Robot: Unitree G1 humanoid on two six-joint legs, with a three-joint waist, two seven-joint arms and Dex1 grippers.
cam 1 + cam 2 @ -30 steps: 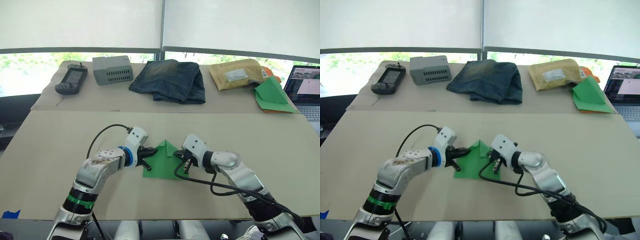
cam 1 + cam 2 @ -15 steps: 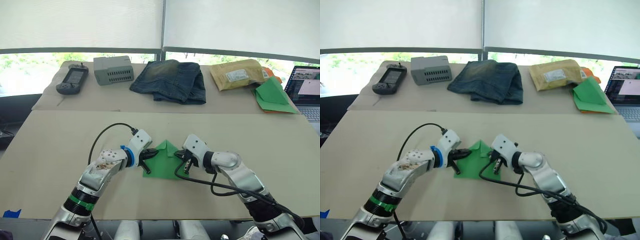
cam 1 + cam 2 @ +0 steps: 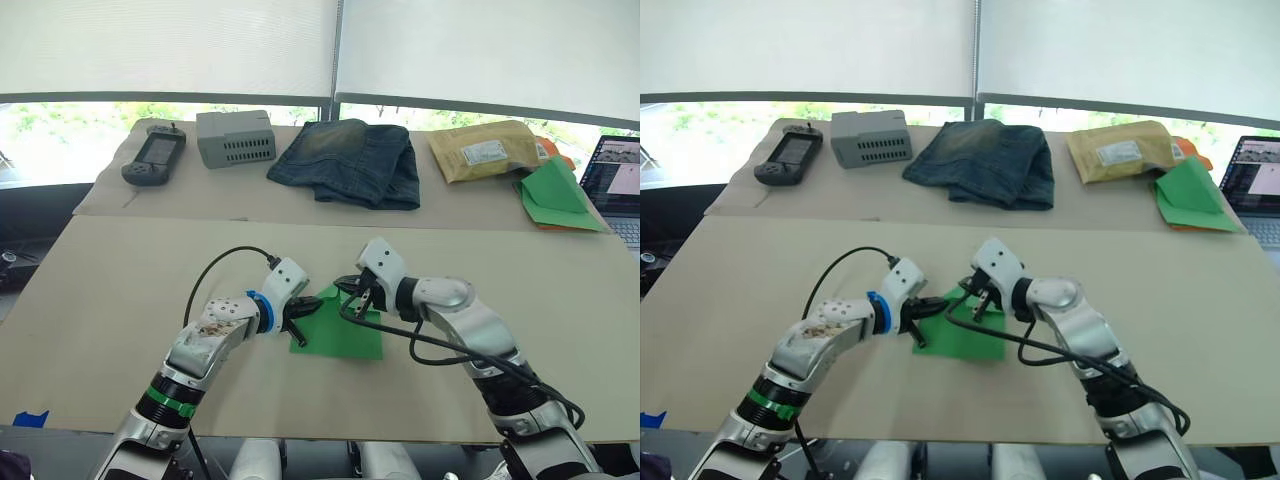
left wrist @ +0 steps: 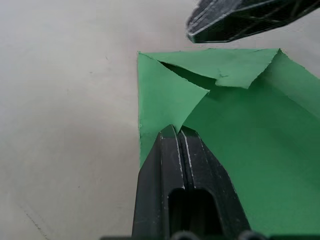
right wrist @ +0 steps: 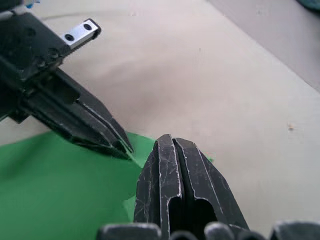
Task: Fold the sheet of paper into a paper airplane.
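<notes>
Both fingers (image 4: pixel 176 134) closed at sheet of paper (image 3: pixel 345 335)

daylight is pouring in through the windows ahead of me, and the white blinds (image 3: pixel 170 45) are softening it into an even, bright wash over the table (image 3: pixel 120 290) with no harsh glare. my arms are casting only faint, soft shadows. in my wrist views my own fingers (image 4: pixel 175 170) are staying as sharp as the green paper (image 4: pixel 240 145).
</notes>
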